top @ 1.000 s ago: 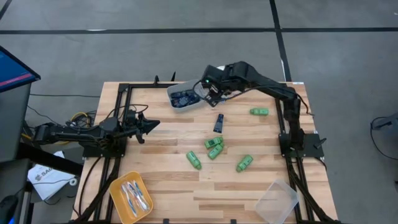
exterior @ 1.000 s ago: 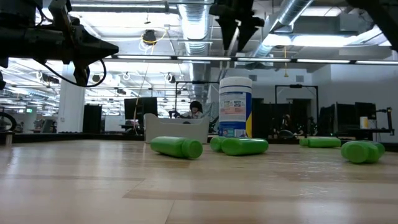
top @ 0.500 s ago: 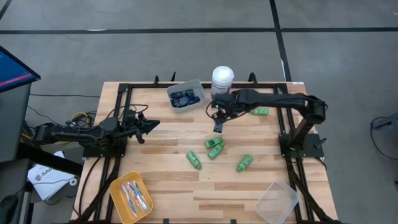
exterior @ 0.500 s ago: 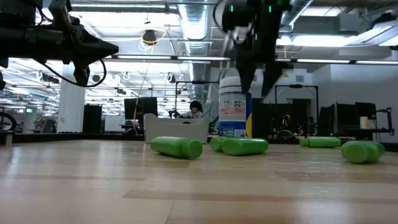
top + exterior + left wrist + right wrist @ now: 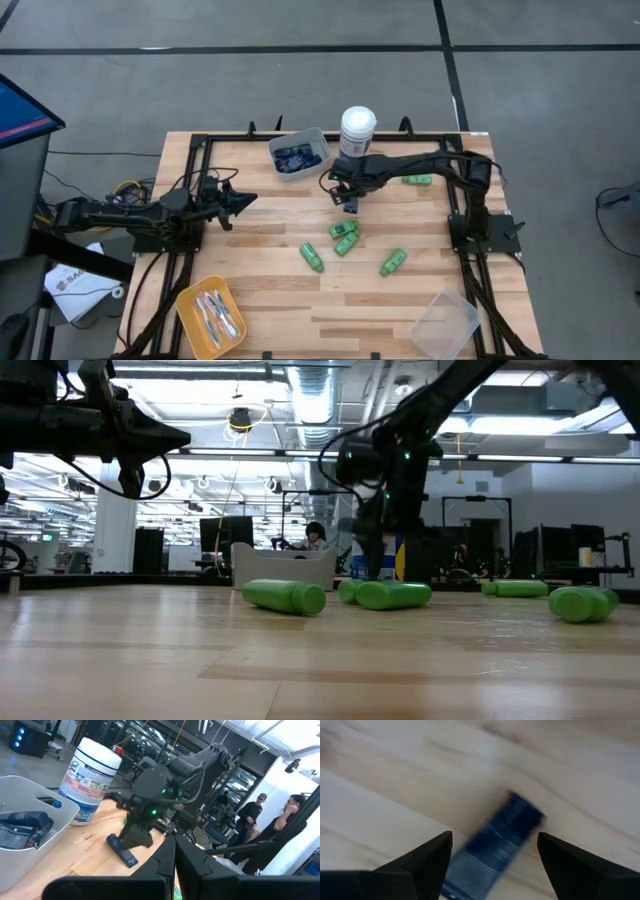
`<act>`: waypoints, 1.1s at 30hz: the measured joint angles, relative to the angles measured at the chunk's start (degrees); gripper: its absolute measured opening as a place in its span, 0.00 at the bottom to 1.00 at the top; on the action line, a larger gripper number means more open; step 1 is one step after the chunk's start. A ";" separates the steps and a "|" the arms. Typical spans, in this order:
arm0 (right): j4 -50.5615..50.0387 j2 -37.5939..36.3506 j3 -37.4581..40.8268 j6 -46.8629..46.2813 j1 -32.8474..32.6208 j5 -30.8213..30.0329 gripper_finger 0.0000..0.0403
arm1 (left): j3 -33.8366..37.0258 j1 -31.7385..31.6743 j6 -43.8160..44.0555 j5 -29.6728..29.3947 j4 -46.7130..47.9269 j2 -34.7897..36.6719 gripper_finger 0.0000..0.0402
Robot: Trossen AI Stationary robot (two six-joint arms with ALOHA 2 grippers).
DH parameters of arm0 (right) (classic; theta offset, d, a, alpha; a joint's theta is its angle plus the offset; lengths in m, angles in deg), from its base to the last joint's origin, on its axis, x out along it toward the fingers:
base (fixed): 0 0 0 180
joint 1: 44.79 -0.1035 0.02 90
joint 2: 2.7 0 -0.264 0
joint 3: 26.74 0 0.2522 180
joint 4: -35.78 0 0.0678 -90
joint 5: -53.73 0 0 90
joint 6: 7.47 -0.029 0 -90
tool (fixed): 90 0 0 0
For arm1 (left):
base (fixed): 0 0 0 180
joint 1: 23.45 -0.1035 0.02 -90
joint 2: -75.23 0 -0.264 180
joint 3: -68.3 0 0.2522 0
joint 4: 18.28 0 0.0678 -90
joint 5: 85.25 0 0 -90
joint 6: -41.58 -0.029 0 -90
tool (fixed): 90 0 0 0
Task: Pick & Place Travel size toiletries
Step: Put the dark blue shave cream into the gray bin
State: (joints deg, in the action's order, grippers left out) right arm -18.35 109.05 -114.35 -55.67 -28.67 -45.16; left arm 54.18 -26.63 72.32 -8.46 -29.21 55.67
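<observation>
A dark navy flat tube (image 5: pixel 495 842) lies flat on the wooden table (image 5: pixel 260 270), left of a green bottle (image 5: pixel 417 180). My right gripper (image 5: pixel 492 857) is open just above it, one finger on either side, touching nothing. It also shows in the high view (image 5: pixel 346 192). More navy tubes lie in a grey bin (image 5: pixel 298 152) at the far edge. Several green bottles (image 5: pixel 345 237) lie on their sides mid-table. Toothbrushes lie in an orange tray (image 5: pixel 210 315) at the near left. My left gripper (image 5: pixel 240 200) waits shut at the table's left.
A tall white canister (image 5: pixel 358 125) stands at the far edge just behind my right gripper. A clear empty tub (image 5: pixel 445 322) sits at the near right. Black frame rails (image 5: pixel 190 200) run along both table sides. People stand in the room beyond the table (image 5: pixel 295 820).
My right gripper has come almost straight down, and now stands low over the navy tube on the table. The white canister, hidden under the arm before, now shows.
</observation>
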 joint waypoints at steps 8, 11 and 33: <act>-0.10 3.36 -0.37 2.11 0.46 2.85 0.67 | -0.02 0.00 0.00 -0.31 -0.33 0.01 0.00; -0.26 3.29 -0.32 2.91 0.46 3.01 0.56 | -0.02 0.00 0.00 -0.30 -0.31 0.01 0.00; -5.09 3.49 -29.41 29.07 -0.97 3.06 0.09 | -0.02 0.00 0.00 -0.26 -0.31 0.01 0.00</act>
State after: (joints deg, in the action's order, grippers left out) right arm -23.43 112.54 -143.76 -26.60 -29.64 -42.10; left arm 54.15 -26.63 72.32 -8.72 -29.52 55.68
